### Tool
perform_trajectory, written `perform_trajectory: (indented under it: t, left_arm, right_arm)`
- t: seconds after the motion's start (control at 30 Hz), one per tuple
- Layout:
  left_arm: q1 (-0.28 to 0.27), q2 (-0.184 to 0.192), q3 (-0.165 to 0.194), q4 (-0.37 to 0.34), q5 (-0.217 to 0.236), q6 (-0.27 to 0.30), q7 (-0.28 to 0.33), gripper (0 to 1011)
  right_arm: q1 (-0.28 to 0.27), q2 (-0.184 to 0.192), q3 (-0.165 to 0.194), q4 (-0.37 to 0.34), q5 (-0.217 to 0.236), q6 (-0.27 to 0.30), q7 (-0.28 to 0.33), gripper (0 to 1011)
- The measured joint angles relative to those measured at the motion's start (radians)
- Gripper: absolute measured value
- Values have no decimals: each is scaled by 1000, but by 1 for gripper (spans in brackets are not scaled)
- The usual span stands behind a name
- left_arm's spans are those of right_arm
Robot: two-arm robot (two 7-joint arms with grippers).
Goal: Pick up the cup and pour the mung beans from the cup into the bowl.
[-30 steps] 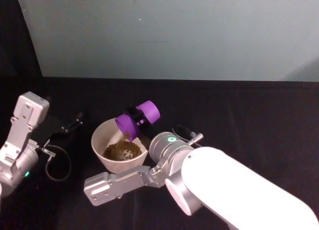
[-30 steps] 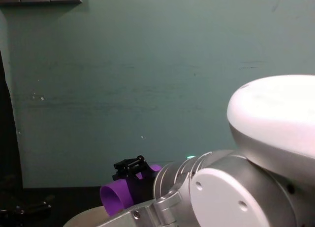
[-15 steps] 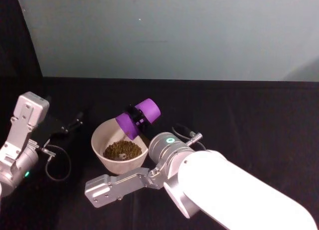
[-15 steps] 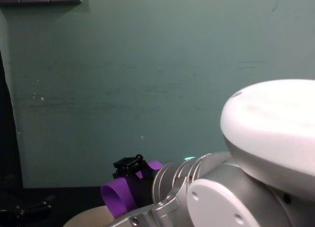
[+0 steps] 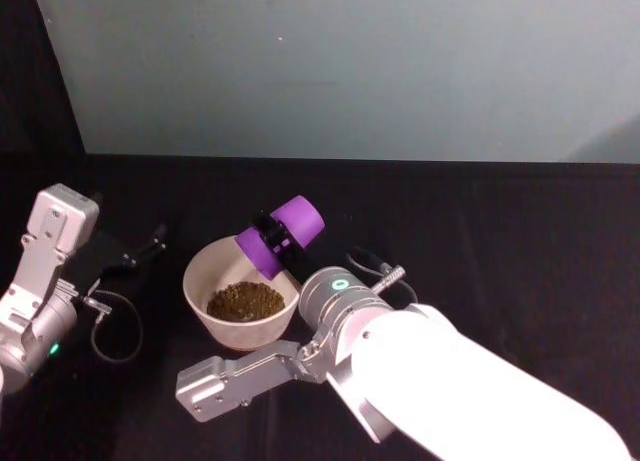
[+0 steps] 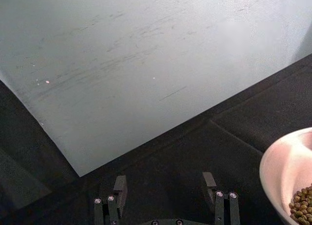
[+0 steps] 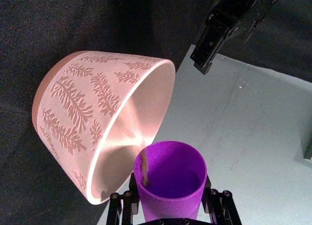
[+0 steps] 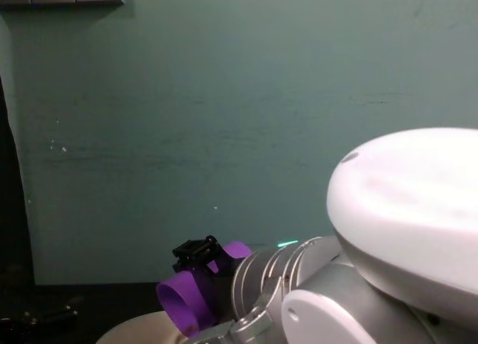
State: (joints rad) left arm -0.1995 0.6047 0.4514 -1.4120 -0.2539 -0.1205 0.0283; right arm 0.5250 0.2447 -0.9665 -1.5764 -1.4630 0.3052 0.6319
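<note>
The purple cup point(image 5: 279, 236) hangs tipped on its side over the far right rim of the bowl point(image 5: 200, 306), its mouth facing down toward the bowl's inside. My right gripper point(image 5: 273, 238) is shut on the cup. In the right wrist view the cup point(image 7: 169, 181) looks nearly empty, with a thin trail of beans on its inner wall, right by the bowl point(image 7: 80, 112). Mung beans point(image 5: 245, 300) lie heaped in the bowl. My left gripper point(image 5: 150, 246) is held open above the table left of the bowl; the left wrist view shows its fingers point(image 6: 216, 203) apart.
The bowl stands on a black table point(image 5: 500, 231) before a pale teal wall point(image 5: 350, 71). A cable point(image 5: 110, 326) loops on the table near my left arm. My large white right arm point(image 5: 450, 391) covers the near right of the table.
The stream of beans from the cup has thinned out and the heap in the bowl has settled. The cup has shifted slightly up and to the right. The left arm has not moved.
</note>
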Motion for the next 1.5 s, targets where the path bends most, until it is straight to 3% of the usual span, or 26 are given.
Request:
perform_trajectory:
  t: [0.43, 1.03, 1.5]
  left_arm:
    - [0, 0, 0, 0, 0, 0, 0, 1011]
    - [0, 0, 0, 0, 0, 0, 0, 1011]
    - [0, 0, 0, 0, 0, 0, 0, 1011]
  right_arm:
    - [1, 0, -11, 2, -28, -5, 4, 718]
    - [-4, 5, -47, -14, -133, 9, -23, 718]
    - [-6, 0, -44, -13, -138, -6, -24, 718]
